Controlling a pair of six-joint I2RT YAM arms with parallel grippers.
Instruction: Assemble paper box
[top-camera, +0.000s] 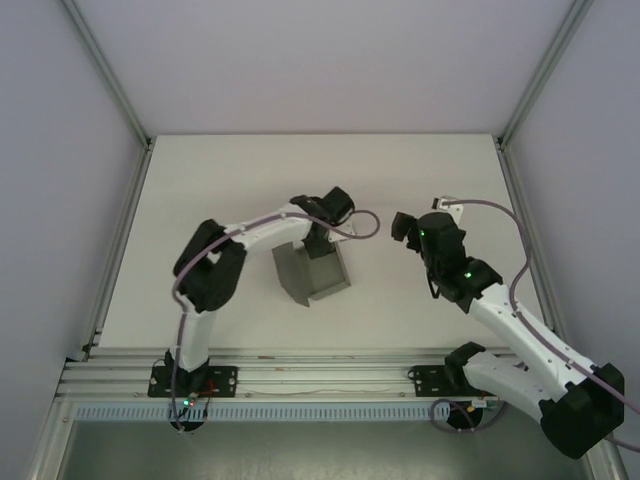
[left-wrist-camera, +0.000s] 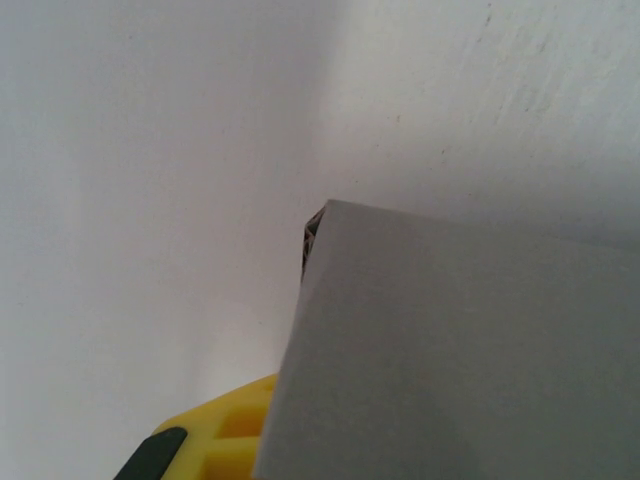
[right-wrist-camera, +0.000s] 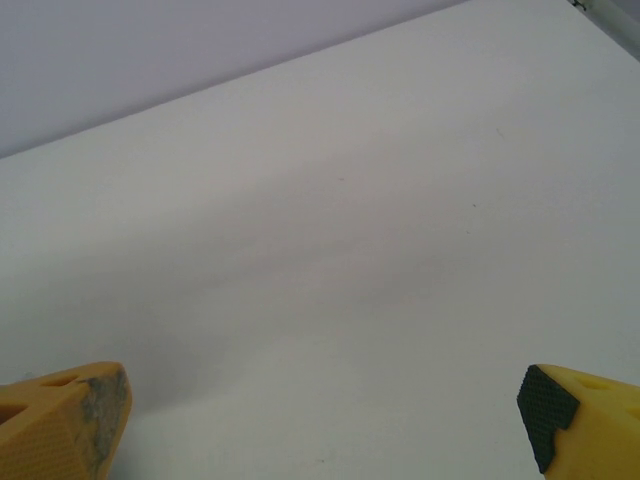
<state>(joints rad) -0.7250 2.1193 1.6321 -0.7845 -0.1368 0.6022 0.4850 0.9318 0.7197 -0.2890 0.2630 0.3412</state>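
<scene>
While the left tool (top-camera: 322, 234) clamps the paper box (top-camera: 312, 272) beneath it, the right tool (right-wrist-camera: 320, 412) gapes.

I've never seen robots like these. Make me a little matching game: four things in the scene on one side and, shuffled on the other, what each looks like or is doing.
Things
1. paper box
2. left gripper
3. right gripper
4. table

Descriptions
A. wide open, holding nothing
B. white and flat
C. grey card, partly folded up
D. closed on a wall of the card

Pairs: 1-C, 2-D, 3-A, 4-B
</scene>
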